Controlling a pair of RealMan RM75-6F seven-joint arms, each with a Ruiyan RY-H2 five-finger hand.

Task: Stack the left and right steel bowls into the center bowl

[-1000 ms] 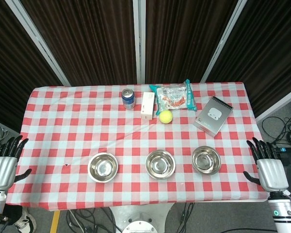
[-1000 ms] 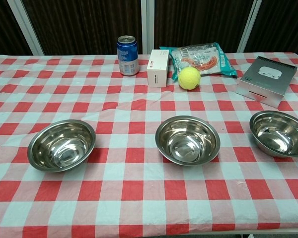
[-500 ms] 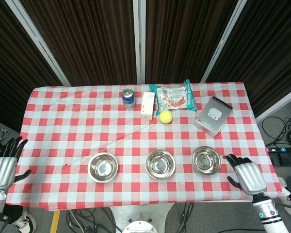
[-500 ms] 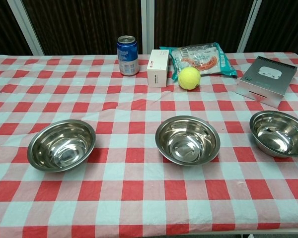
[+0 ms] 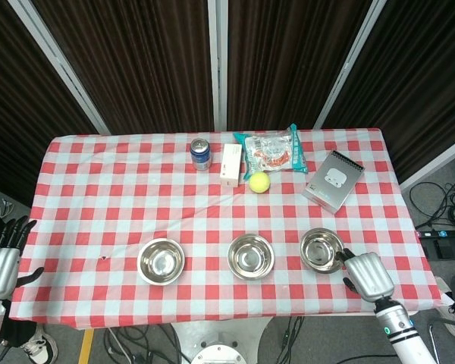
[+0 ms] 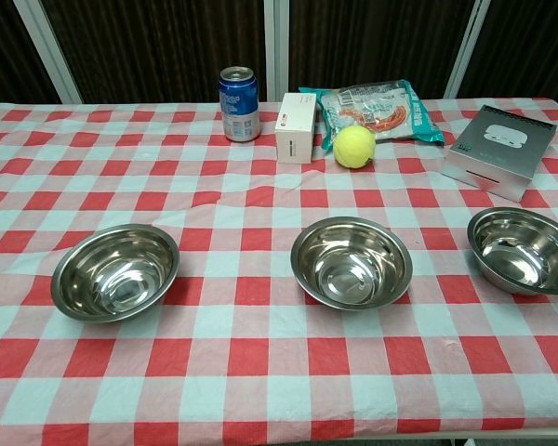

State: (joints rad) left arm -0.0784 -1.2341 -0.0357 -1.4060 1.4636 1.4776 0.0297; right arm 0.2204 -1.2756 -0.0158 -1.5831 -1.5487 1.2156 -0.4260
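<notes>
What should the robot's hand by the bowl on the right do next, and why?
Probably the right hand should close its fingers on the rim of the right bowl. In the head view that hand sits right beside the bowl, holding nothing, and all three bowls sit apart on the table. The center bowl is empty, and the left hand is off the table's edge.

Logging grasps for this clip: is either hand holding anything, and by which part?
Nothing is held. The right hand is beside the right bowl; the left hand is off the table.

Lab — dark curtains (image 5: 144,61); floor cables (image 5: 440,205)
</notes>
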